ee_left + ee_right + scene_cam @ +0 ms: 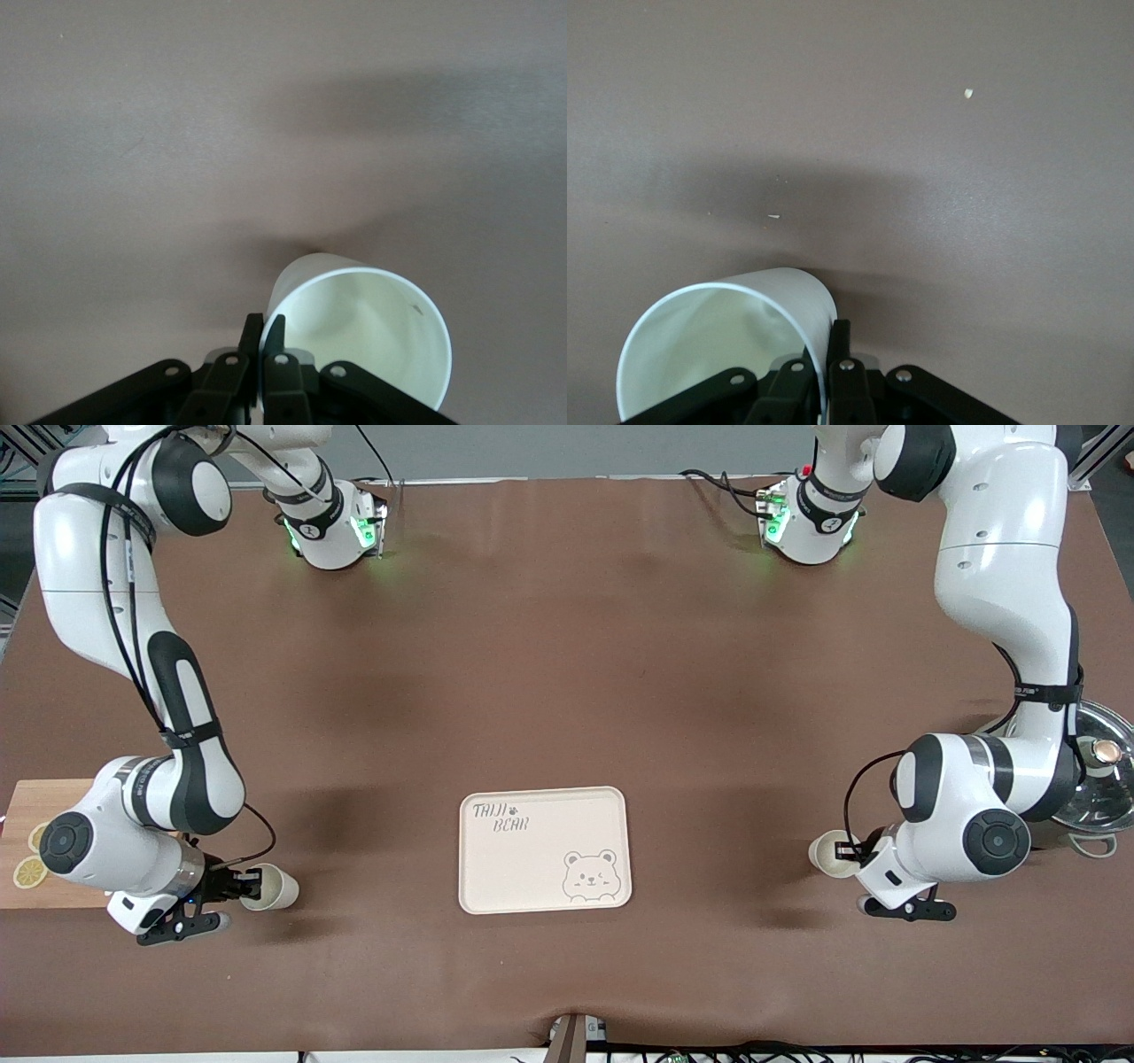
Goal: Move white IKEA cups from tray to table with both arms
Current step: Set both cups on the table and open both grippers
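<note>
Two white IKEA cups show. My right gripper (246, 883) is shut on the rim of one cup (270, 887), tilted and low over the brown table toward the right arm's end. In the right wrist view the cup (726, 341) has one finger inside its wall and one outside, at my gripper (830, 341). My left gripper (852, 853) is shut on the rim of the other cup (831, 854), tilted and low over the table toward the left arm's end. The left wrist view shows that cup (363, 332) pinched the same way at my gripper (263, 332).
A cream bear-printed tray (532, 868) lies on the table between the two cups. A wooden board (44, 815) with lemon slices lies by the right arm. A metal pot with a lid (1103, 779) stands by the left arm.
</note>
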{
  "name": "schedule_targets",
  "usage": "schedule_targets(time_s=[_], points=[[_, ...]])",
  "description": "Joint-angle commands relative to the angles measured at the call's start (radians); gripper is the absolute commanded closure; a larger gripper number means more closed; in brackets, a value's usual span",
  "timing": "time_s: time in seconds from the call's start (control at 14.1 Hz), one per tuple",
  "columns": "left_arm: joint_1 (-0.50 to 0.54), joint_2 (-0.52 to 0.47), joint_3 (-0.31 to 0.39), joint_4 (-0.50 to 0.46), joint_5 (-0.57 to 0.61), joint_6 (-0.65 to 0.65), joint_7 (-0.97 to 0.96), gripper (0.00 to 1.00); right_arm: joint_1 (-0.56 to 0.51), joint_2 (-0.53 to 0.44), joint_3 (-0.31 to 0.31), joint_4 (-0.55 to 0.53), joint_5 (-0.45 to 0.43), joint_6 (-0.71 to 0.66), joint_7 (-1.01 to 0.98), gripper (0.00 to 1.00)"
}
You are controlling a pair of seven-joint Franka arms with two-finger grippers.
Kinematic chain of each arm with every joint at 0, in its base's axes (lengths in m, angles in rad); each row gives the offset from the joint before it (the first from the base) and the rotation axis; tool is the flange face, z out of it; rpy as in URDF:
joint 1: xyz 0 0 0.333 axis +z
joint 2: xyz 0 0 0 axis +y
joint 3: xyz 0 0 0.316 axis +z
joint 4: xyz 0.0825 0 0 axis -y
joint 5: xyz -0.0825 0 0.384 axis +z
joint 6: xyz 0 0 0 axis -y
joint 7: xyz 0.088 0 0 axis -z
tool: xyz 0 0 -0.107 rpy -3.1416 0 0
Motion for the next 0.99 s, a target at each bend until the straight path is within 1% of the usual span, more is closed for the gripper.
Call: schedule_targets(time_s=[0.0,0.07,0.14,0.21,0.28,0.36,0.43,0.5,0.57,0.64,0.78,0.92], points=[[0.011,0.004,-0.007,0.005,0.016,0.017,0.012,1.0,-0.014,-0.003,0.015,0.004,0.008,-0.004,-0.017,0.83],[0.011,0.007,-0.007,0.005,0.014,0.017,0.012,1.0,-0.01,-0.003,0.015,0.006,0.008,-0.004,-0.009,0.17],[0.011,0.008,-0.007,0.007,0.011,0.017,0.012,1.0,-0.008,-0.003,0.015,0.006,0.007,-0.005,-0.003,0.0],[0.011,0.01,-0.007,0.007,0.01,0.017,0.012,1.0,-0.014,-0.003,0.015,0.01,0.008,-0.008,0.0,0.0],[0.011,0.01,-0.007,0.005,0.01,0.017,0.012,0.86,-0.013,-0.005,0.015,0.013,0.007,-0.013,0.002,0.0],[0.011,0.01,-0.007,0.007,0.008,0.017,0.012,0.75,-0.013,-0.009,0.015,0.015,0.005,-0.016,0.008,0.0],[0.011,0.01,-0.007,0.007,0.008,0.017,0.012,0.6,-0.014,-0.017,0.015,0.017,0.005,-0.03,0.009,0.0],[0.011,0.01,-0.007,0.007,0.008,0.017,0.011,0.38,-0.014,-0.034,0.015,0.026,0.005,-0.068,0.009,0.0],[0.011,0.01,-0.007,0.007,0.008,0.017,0.012,0.15,-0.014,-0.044,0.015,0.05,0.004,-0.135,0.009,0.0],[0.011,0.008,-0.007,0.007,0.008,0.017,0.012,0.0,-0.017,-0.051,0.015,0.079,0.004,-0.231,0.011,0.0],[0.009,-0.004,-0.007,0.007,0.014,0.017,0.014,0.0,-0.02,-0.103,0.01,0.165,0.001,-0.438,0.031,0.0],[0.014,-0.013,-0.009,0.01,0.017,0.017,0.024,0.0,-0.022,-0.201,0.007,0.181,-0.004,-0.583,0.062,0.0]])
